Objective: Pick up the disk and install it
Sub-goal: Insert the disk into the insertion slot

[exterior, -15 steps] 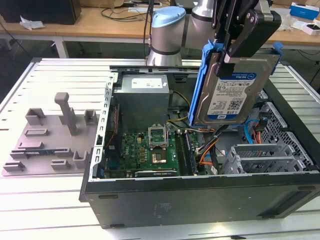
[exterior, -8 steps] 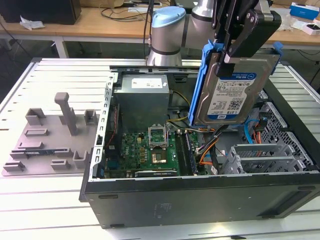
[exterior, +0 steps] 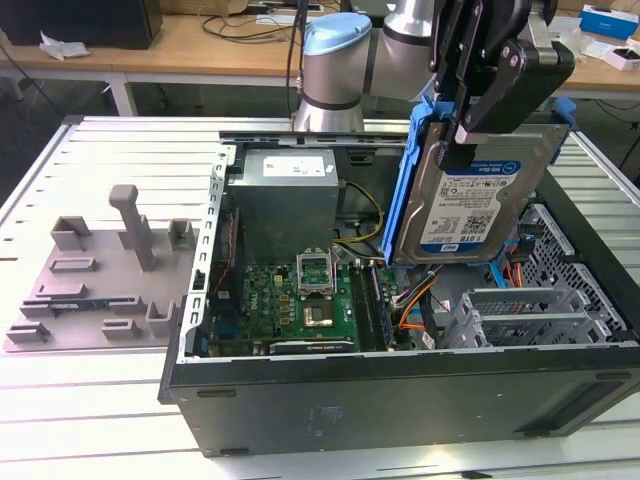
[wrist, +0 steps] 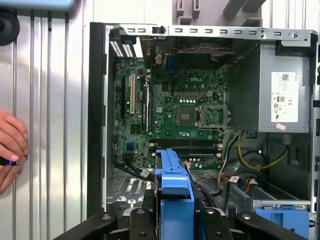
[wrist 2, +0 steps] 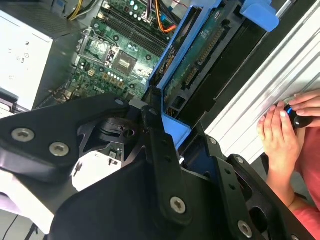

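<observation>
Over the open computer case (exterior: 400, 400), claw (exterior: 455, 140) pinches the disk (exterior: 490, 205), long axis near-vertical.

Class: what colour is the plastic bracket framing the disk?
Blue; the bracket around the disk shows best in the exterior view.

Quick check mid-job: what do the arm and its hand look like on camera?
The arm is silver-grey metal with a light blue joint cap. The hand is matte black, built of angular linked bars fastened with silver screws.
</observation>
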You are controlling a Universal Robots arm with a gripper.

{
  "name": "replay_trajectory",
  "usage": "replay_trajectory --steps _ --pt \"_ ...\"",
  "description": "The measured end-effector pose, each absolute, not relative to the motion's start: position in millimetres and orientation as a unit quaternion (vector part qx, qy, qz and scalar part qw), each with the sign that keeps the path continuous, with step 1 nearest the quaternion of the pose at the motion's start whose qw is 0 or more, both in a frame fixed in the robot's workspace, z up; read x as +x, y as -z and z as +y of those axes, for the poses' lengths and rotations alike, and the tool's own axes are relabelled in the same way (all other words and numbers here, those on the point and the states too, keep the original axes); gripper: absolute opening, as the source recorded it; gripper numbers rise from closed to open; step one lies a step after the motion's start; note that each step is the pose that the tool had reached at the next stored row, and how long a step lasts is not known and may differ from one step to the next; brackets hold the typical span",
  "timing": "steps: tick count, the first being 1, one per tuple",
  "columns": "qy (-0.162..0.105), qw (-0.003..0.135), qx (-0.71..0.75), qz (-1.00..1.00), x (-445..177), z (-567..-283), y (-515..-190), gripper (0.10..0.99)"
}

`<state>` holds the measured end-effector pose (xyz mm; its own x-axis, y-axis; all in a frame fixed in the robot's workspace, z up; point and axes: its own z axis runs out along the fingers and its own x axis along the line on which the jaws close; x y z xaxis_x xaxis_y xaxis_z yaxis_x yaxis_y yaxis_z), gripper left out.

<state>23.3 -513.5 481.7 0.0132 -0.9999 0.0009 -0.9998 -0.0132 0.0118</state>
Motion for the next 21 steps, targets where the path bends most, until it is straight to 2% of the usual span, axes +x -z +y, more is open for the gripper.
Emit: replay_trajectory --steps 21 --pt "0.011 0.001 0.712 -0.702 37.5 -527.7 -477.4 0.369"
